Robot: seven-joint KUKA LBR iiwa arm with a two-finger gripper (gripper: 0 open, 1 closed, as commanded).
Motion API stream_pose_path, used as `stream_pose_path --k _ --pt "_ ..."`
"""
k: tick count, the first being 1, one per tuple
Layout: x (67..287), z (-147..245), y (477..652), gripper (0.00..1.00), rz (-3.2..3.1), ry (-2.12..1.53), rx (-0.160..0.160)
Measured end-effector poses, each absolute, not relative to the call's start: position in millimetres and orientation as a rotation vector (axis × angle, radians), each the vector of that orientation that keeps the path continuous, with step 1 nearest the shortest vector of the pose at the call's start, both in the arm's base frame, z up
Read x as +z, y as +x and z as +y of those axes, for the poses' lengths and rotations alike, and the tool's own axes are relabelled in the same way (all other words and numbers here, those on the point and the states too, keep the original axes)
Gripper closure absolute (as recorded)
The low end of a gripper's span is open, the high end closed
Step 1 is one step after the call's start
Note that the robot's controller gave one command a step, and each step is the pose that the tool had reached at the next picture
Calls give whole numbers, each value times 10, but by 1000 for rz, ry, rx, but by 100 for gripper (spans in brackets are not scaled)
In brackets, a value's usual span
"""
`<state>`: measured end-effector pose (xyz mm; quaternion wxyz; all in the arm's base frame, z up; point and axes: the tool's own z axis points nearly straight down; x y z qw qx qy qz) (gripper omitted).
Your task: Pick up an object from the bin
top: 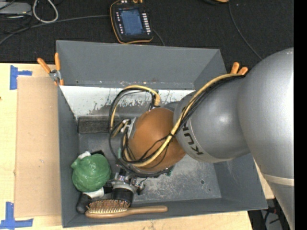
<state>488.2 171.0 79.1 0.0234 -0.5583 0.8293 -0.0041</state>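
My gripper (128, 180) is low in the bin's front left part, mostly hidden under the arm's orange cover. Just below it lies a small black round thing (123, 194). To its left, touching or nearly touching it, sits a green rounded lump (91, 172) with a white bit on top. A wooden hairbrush (117, 208) lies along the front wall, bristles up and handle pointing right. Whether anything is between the gripper's jaws is hidden.
A dark grey rectangular block (93, 125) lies against the back slope at the left. A black and white thing (88, 198) sits in the front left corner under the green lump. The arm covers the bin's middle and right.
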Motion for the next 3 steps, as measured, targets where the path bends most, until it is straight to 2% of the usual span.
stream_pose_path --k 1,3 --pt "1038 1705 4817 100 2586 -1741 -3" --pt "1670 1716 4813 100 2586 -1736 -1"
